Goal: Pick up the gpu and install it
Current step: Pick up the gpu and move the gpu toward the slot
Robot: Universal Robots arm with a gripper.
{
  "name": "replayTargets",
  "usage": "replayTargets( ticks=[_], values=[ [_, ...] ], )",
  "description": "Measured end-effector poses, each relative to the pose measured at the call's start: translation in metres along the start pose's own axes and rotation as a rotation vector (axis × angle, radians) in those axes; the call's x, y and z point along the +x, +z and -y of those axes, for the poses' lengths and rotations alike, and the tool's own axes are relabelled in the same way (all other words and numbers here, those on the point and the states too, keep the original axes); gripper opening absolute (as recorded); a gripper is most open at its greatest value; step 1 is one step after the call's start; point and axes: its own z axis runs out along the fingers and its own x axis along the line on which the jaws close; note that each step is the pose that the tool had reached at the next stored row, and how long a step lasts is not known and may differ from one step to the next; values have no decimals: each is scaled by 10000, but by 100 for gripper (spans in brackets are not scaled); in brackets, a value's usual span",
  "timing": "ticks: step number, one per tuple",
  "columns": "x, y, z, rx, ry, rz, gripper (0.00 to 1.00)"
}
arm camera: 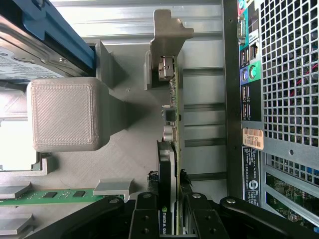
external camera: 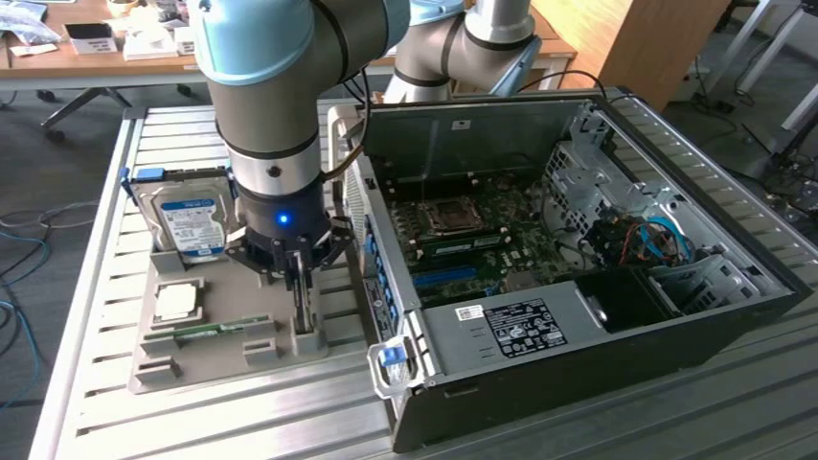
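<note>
The slatted aluminium worktop (external camera: 256, 422) carries a black steel computer case (external camera: 614, 374) lying open on the exterior view's right, its green motherboard (external camera: 473, 240) exposed. Beside it sits a grey printed parts holder (external camera: 230, 278), matte and finely ribbed. The blue-and-silver arm (external camera: 268, 96) stands straight down over the holder.

A silver hard drive (external camera: 190, 220) with a blue label stands upright at the holder's far end. The gpu (arm camera: 172, 124) stands on edge in a slot on the side of the holder nearest the case. It is a thin green board with a dark cooler on one face and a stamped, bent silver bracket (arm camera: 167, 35) at the far end. The end effector (arm camera: 168, 179) is closed on the gpu, its black fingers (arm camera: 147, 214) against both faces at the end away from the bracket.

A narrow green memory stick (arm camera: 50, 195) and a square processor (external camera: 176, 302) lie flat in their own recesses.

This reads as the pick-up step: grasp made, card not yet raised, nothing installed. Freeing it calls for a straight lift up out of the slot, holding the thin card square so that bracket and edge clear the walls.
</note>
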Motion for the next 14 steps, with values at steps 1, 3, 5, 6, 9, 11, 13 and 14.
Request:
replayTargets(
  ticks=[1, 3, 5, 6, 9, 11, 13, 14],
  values=[
    [0, 0, 0, -2, 0, 2, 27],
    [-1, -7, -1, -3, 0, 3, 27],
    [0, -21, -1, -1, 0, 1, 27],
    [-1, -31, -1, 0, 0, 0, 27],
    [-1, -62, -3, 0, 0, 0, 27],
    [-2, -88, -4, 0, 0, 0, 27],
    [-3, -116, -5, 0, 0, 1, 27],
    [-3, -130, -6, 0, 0, 0, 27]
  ],
)
